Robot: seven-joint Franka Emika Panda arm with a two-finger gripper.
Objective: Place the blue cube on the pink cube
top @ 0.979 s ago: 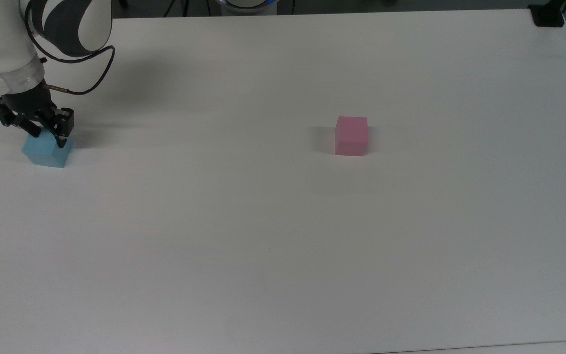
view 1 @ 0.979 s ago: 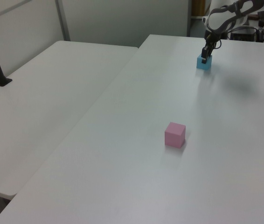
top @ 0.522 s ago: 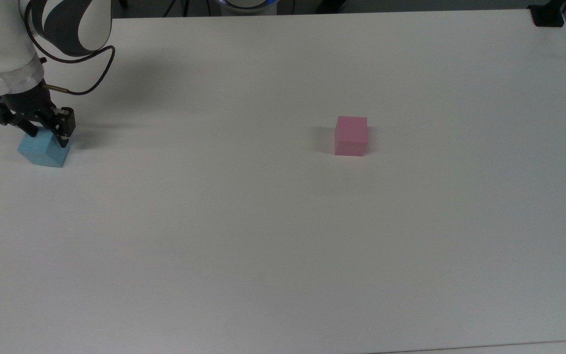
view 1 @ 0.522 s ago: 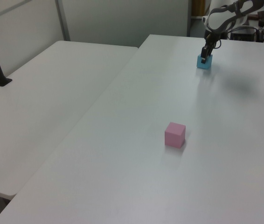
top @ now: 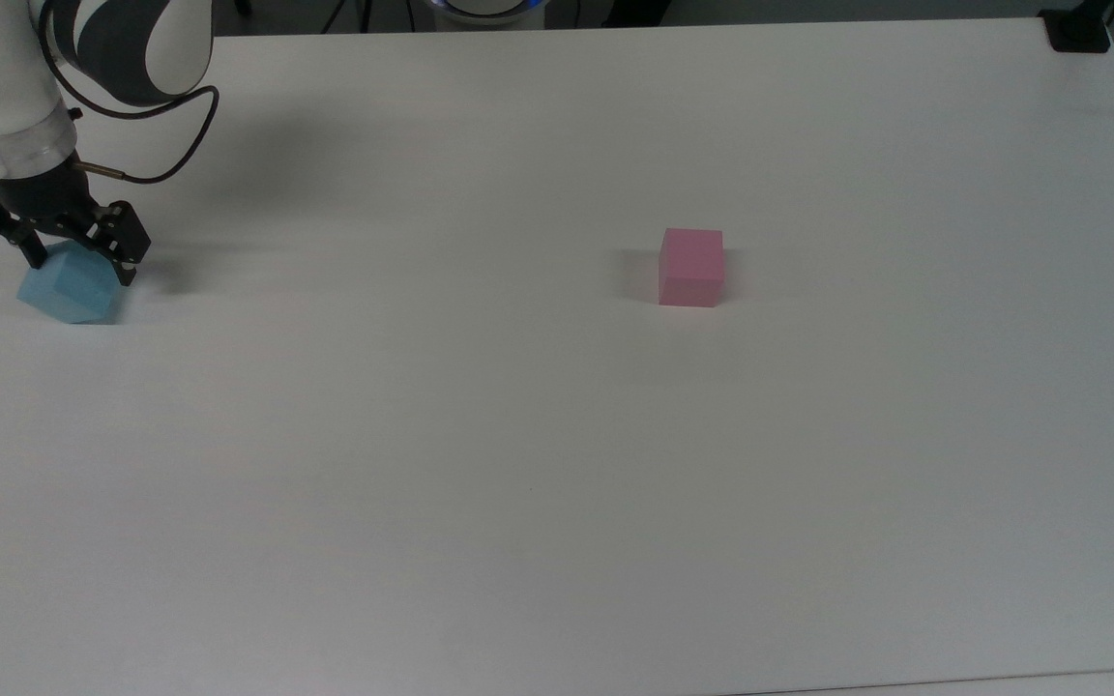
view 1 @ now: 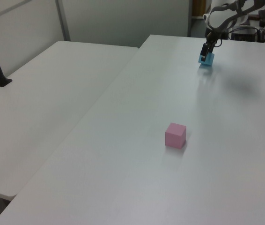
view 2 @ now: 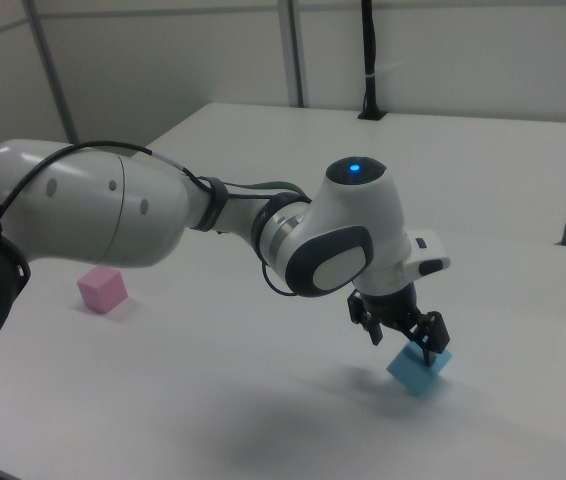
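- Your gripper (top: pixel 73 259) has the blue cube (top: pixel 69 290) between its fingers at the far left of the table (top: pixel 557 435) in the top view; the jaws are open.
- Over the last second the cube has turned and shifted toward the top view's left. It lay flat a second ago; now it sits cocked, one corner pointing down.
- In the right view the cube (view 2: pixel 420 368) leans tilted under the gripper (view 2: pixel 403 335), and from its tilt and the shadow beneath I judge it still touching the table.
- In the left view the cube (view 1: pixel 207 59) also sits a little higher against the gripper (view 1: pixel 204 50) than before.
- With the jaws open, the grasp is not made and the lift has not begun; the cube only leans skewed against the fingers.
- The pink cube (top: pixel 690 267) has not moved; it stands alone near the table's middle, well apart from the blue one, toward the top view's right.
- What is left for you: grasp the blue cube, raise, carry across to the pink cube, and set down.
- Watch the tilt: a cocked cube may slip in the jaws, or land edge-first and tumble off the pink cube (view 1: pixel 175 135).
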